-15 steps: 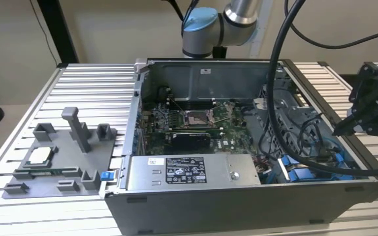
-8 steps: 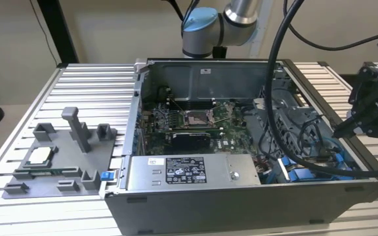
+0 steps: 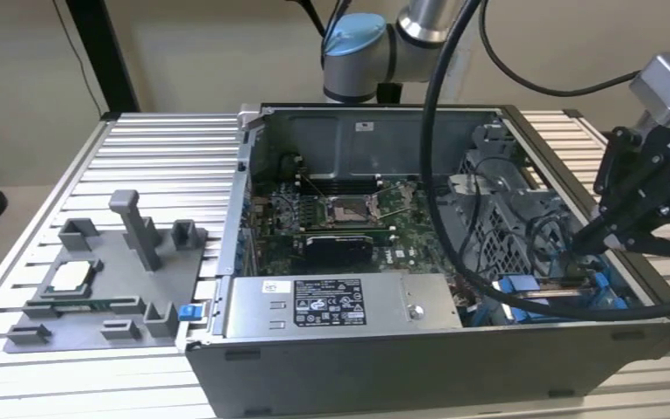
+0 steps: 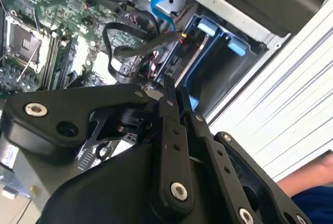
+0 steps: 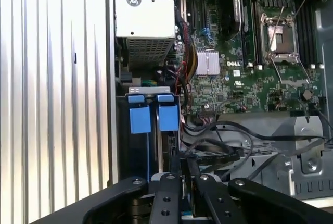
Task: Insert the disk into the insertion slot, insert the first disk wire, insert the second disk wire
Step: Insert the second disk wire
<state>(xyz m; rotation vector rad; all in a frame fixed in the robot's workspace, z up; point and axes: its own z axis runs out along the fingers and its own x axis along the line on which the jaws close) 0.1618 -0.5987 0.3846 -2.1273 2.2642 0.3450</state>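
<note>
Exterior view: gripper (image 3: 591, 240) hangs right over the disk (image 3: 544, 288), which sits edge-up in the blue-framed bay at the case's corner, straight below. Fingers look pinched together, holding nothing obvious.

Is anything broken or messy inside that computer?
Nothing looks broken. The loose black cables lie in a tangle beside the blue plastic disk frame in the open grey metal computer case, not plugged in tidily. The black gripper hangs just above them.
</note>
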